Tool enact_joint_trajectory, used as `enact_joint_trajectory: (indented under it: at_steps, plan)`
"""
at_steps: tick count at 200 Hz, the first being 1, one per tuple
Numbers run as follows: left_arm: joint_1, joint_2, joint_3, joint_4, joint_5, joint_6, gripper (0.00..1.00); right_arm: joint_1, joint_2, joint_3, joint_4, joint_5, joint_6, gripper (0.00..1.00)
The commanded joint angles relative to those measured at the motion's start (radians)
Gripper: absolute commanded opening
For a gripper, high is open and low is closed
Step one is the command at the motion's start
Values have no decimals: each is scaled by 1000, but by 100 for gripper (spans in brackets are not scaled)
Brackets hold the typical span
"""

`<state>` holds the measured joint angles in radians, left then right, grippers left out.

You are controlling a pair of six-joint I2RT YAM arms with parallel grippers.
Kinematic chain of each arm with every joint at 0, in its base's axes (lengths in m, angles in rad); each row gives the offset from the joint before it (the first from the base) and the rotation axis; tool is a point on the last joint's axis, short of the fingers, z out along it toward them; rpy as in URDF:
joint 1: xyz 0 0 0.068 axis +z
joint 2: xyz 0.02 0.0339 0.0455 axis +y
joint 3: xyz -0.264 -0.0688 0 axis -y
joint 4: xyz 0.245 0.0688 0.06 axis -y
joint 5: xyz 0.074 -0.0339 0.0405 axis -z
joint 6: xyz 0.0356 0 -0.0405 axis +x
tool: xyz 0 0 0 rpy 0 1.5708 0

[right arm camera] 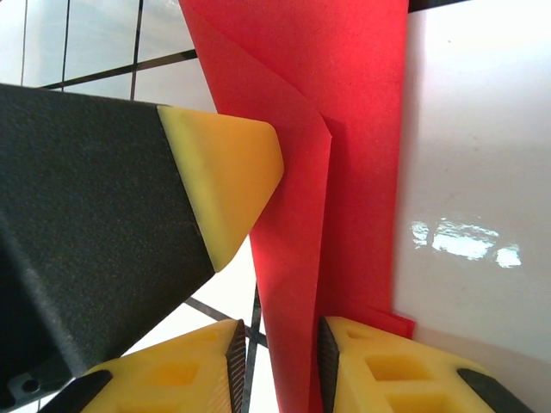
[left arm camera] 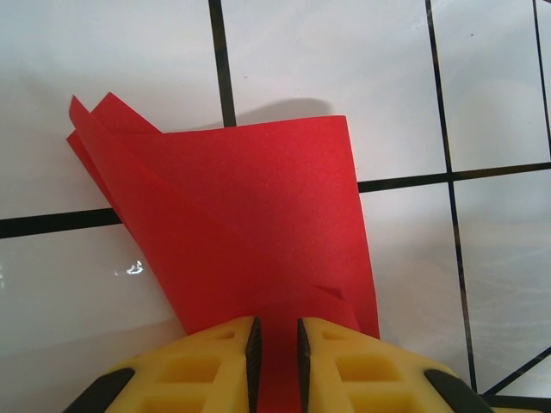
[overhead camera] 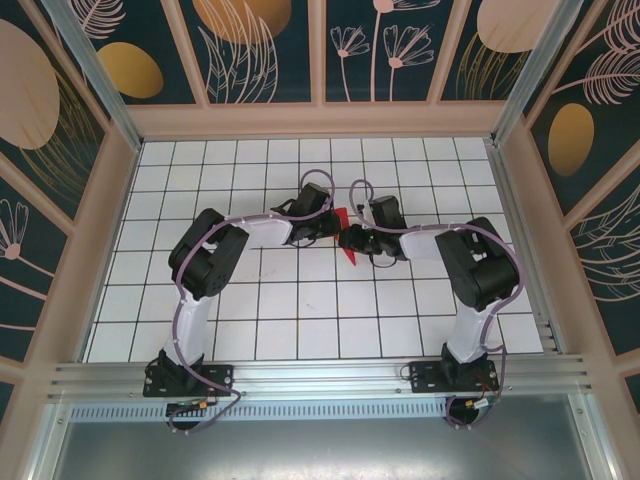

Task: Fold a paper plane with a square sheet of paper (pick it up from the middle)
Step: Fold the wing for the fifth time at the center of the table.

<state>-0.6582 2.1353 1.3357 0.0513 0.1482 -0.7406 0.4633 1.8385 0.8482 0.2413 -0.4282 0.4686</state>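
The square sheet of paper is bright red and folded into a creased wedge with layered flaps. It rests on the white tiles at the middle of the table. In the left wrist view the paper fans away from my left gripper, which is part open around its narrow end. My left gripper and right gripper meet at the paper from either side. In the right wrist view the paper runs between the jaws of my right gripper, which is open. The paper lies against the right pad, and floor shows beside the left pad.
A yellow finger of the left gripper sits close beside the paper in the right wrist view. The white tiled table is ringed by wood-framed patterned walls. An aluminium rail runs along the near edge by the arm bases.
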Motion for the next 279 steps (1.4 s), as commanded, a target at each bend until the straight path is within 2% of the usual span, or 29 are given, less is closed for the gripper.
enact_joint_trajectory:
  at_steps: [1, 43, 96, 156, 279]
  plan:
    - [-8, 8, 34, 11, 8, -1, 23, 10, 43, -17, -34, 134, -49, 32]
    - [-7, -15, 37, 35, 7, -9, 24, 5, 31, -70, 9, 145, 4, 16]
    - [-7, -61, 21, 69, -6, -4, 27, -56, -4, -146, 139, 31, 106, 7]
    - [-6, -51, 3, 124, 55, 4, 27, -82, 16, -156, 150, -3, 152, 3]
    - [-8, 52, 57, 48, 51, 24, 20, -91, 31, -166, 143, 7, 136, 1]
